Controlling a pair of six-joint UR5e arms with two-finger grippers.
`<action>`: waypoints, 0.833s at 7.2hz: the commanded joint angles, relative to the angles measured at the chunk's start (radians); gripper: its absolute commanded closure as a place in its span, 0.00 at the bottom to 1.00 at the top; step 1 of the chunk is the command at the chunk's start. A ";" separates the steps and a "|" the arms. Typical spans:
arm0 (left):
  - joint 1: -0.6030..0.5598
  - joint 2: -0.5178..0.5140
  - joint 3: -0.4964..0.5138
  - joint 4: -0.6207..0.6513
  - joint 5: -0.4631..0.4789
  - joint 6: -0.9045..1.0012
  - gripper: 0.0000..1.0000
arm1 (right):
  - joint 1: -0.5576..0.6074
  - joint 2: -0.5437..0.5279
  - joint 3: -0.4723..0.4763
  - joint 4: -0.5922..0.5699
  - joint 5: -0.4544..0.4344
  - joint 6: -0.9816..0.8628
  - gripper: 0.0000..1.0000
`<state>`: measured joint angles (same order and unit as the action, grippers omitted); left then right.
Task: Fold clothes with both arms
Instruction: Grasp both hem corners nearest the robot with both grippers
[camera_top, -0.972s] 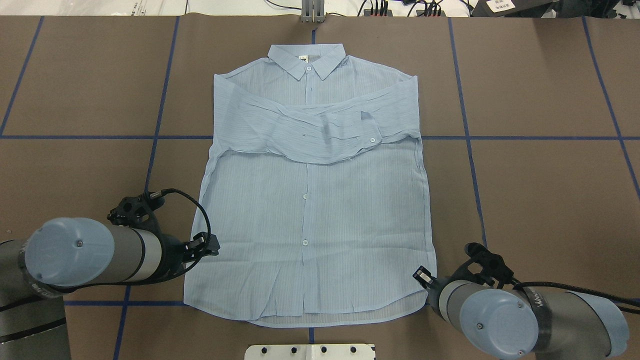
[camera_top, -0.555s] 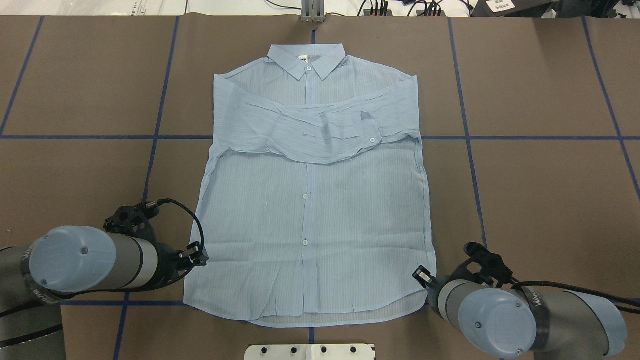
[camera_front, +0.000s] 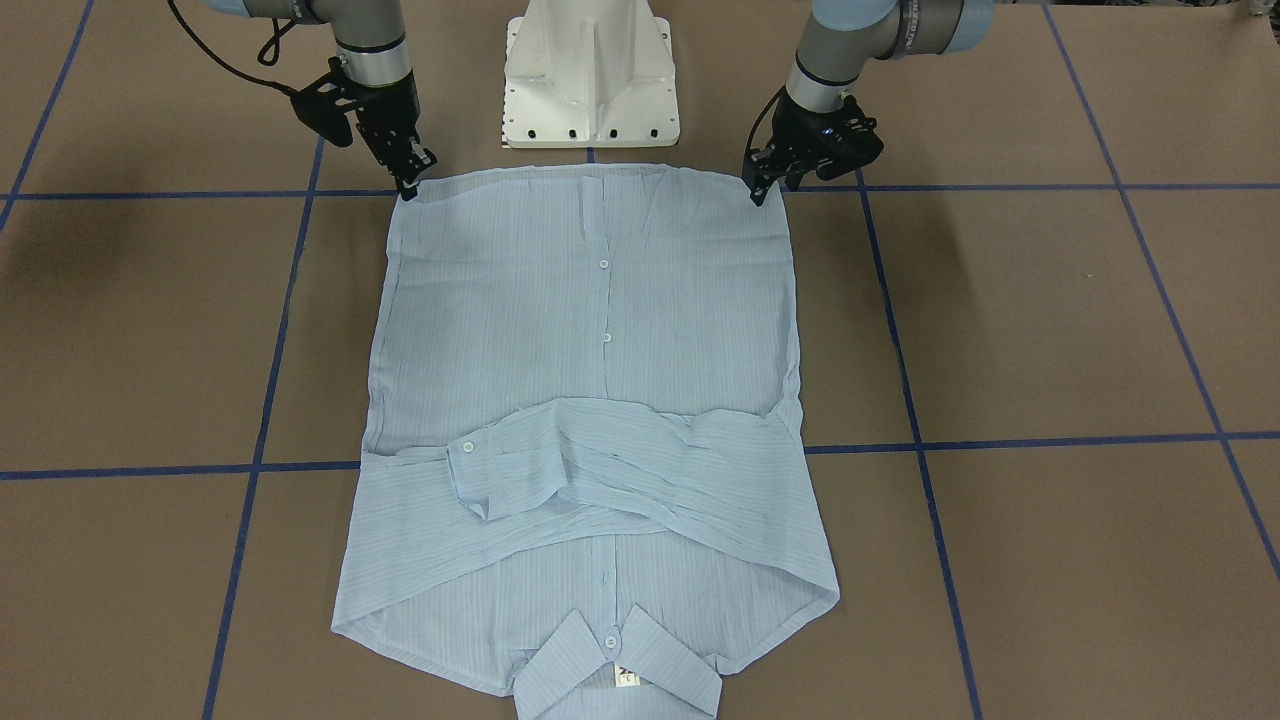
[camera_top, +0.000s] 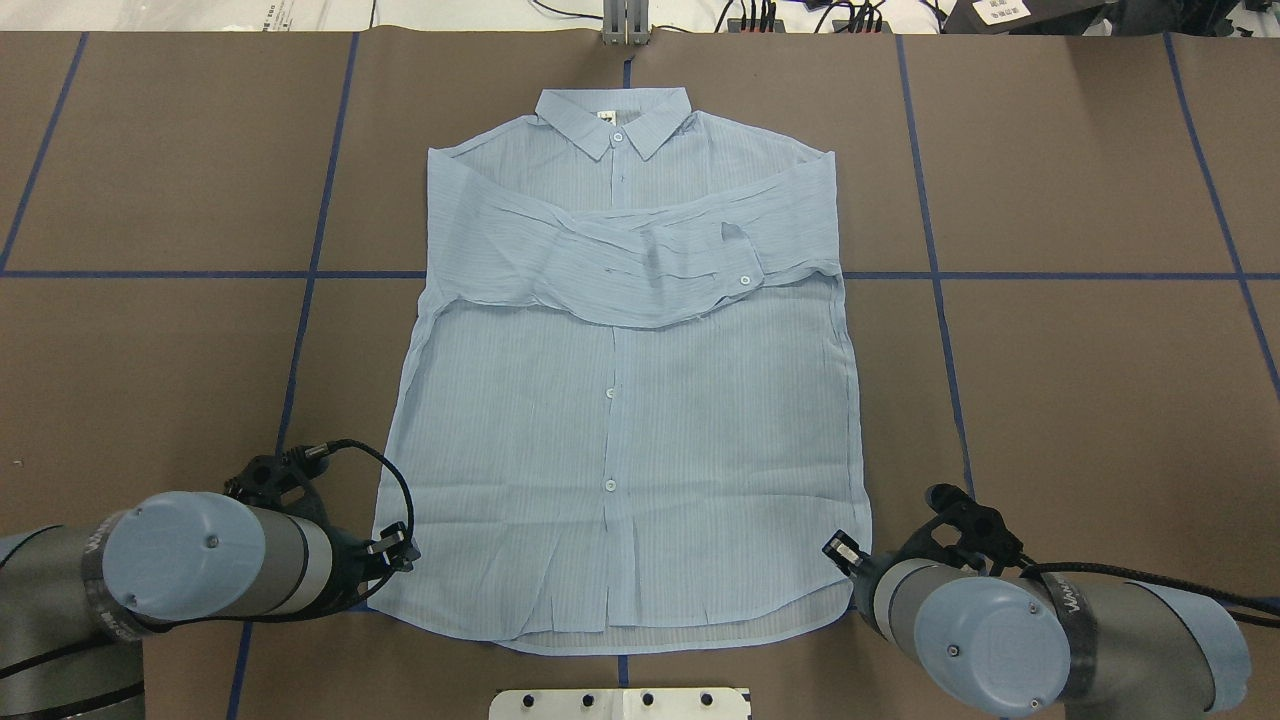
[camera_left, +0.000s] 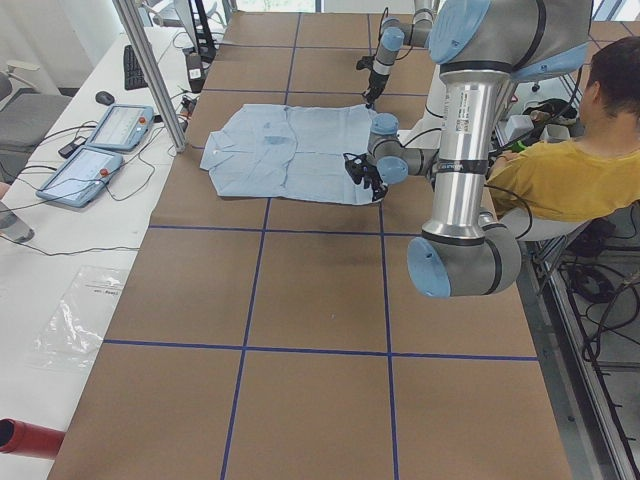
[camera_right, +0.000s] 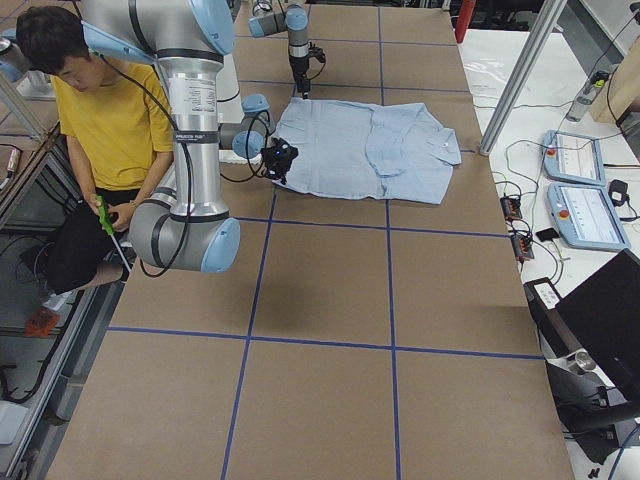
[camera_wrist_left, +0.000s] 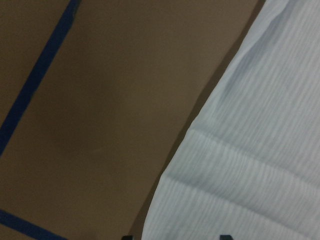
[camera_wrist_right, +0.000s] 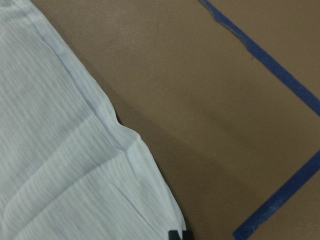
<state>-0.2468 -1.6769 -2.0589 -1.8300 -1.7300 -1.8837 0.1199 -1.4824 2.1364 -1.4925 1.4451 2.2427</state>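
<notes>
Stuff around the job first: white pedestal base (camera_front: 590, 75) sits right behind the hem, a person in a yellow top (camera_left: 565, 175) is seated beside the robot, and two tablet-like control units (camera_left: 100, 150) with cables lie on the white side bench, plus a clear plastic bag (camera_left: 80, 315) and a red cylinder (camera_left: 25, 440). Nothing lies on the shirt (camera_top: 625, 400) itself. It's flat and button-side up in the middle of the table (camera_top: 1080, 400), collar away from the robot, both sleeves folded across the chest. Left gripper (camera_front: 763, 188) is down at one hem corner with its fingers spread and the cloth edge between them. Right gripper (camera_front: 412, 185) is at the other hem corner with its tips pressed close together, and I can't tell if any cloth is caught there. Neck tag (camera_front: 627, 677) and the lettering on the arms are too small to read. Table cover is brown, split into big squares by blue tape lines (camera_top: 150, 273)
</notes>
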 joint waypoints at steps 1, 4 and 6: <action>0.040 0.008 0.012 0.006 0.004 -0.018 0.35 | 0.000 0.001 0.000 0.000 -0.002 0.000 1.00; 0.043 0.009 0.013 0.006 0.006 -0.020 0.41 | -0.002 0.001 -0.003 0.000 -0.005 0.000 1.00; 0.043 0.011 0.013 0.005 0.007 -0.020 0.56 | -0.002 -0.002 -0.003 0.000 -0.008 0.000 1.00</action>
<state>-0.2040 -1.6672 -2.0462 -1.8242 -1.7233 -1.9034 0.1181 -1.4833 2.1339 -1.4926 1.4385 2.2427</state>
